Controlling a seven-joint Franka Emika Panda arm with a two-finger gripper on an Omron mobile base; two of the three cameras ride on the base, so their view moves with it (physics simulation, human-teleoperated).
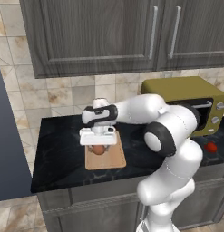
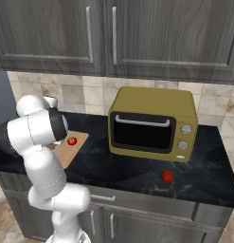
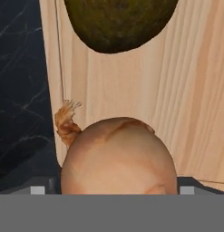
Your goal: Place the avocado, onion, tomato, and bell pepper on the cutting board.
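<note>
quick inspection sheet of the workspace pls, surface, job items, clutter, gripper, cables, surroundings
surface: dark marble counter
job's things: onion and avocado lie on the cutting board; tomato on the board too; bell pepper on the counter in front of the oven, off the board
clutter: nothing seen
grippers: gripper has the onion between its fingers
cables: nothing seen
surroundings: olive toaster oven, grey cabinets, tiled backsplash
</note>
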